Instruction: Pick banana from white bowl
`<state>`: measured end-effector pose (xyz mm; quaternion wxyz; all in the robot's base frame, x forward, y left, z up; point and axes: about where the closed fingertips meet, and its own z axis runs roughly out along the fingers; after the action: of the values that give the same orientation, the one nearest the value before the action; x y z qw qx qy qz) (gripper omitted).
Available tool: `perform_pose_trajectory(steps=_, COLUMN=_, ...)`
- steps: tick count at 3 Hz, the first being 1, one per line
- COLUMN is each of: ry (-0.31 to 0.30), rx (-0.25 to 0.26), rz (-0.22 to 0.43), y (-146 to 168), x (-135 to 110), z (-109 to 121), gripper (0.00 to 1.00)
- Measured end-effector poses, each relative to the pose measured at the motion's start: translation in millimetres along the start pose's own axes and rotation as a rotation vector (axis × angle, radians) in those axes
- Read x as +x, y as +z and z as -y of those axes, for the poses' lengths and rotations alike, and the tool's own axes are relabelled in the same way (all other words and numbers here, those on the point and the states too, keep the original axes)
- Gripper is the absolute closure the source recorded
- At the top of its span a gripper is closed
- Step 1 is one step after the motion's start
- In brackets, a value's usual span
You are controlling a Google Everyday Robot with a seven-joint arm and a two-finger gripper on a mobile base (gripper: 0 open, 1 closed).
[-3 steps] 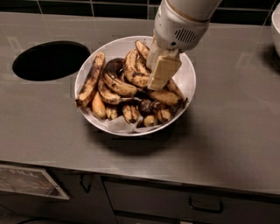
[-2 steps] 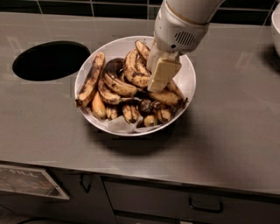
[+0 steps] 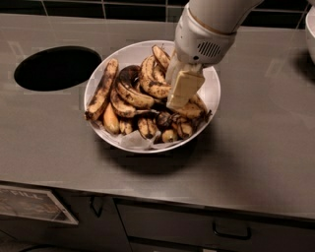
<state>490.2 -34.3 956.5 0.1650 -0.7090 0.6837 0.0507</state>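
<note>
Grey steel desk (image 3: pixel 256 147) runs the width of the room in front of me, dark tiles (image 3: pixel 98 7) behind it and drawers (image 3: pixel 197 221) below, with a round black hole (image 3: pixel 56 68) cut into the top on the left. Just right of that hole sits the white bowl (image 3: pixel 130 51), lined with crumpled paper (image 3: pixel 133 141) and heaped with overripe fruit. A sliver of another bowl's rim (image 3: pixel 311 24) shows at the far right edge

The white arm (image 3: pixel 211 19) reaches down from above, and the gripper (image 3: pixel 178 96) is inside the bowl on its right half, tip down among the pile. Whether it is spread or pinching anything I cannot tell. The banana (image 3: pixel 150 84), curved and heavily blotched, lies just left of the gripper near the middle of the heap, its lower end running in against the cream pad

Compared with a second ago the arm sits slightly lower into the bowl. The fruit looks unmoved: the long dark banana (image 3: pixel 102 91) lies along the left rim as before, the small orange one (image 3: pixel 110 120) beside it
</note>
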Motion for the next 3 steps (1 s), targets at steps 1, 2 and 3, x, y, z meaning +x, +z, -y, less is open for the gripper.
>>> perform_pose_trajectory(steps=1, ry=0.000, rx=-0.004, rz=0.001, y=1.6, x=0.1, z=-0.7, gripper=0.58)
perform_pose_trajectory(steps=2, ry=0.000, rx=-0.004, rz=0.001, y=1.6, x=0.1, z=-0.7, gripper=0.76)
perform_pose_trajectory(steps=3, ry=0.000, rx=-0.003, rz=0.001, y=1.4, x=0.0, z=-0.7, gripper=0.98)
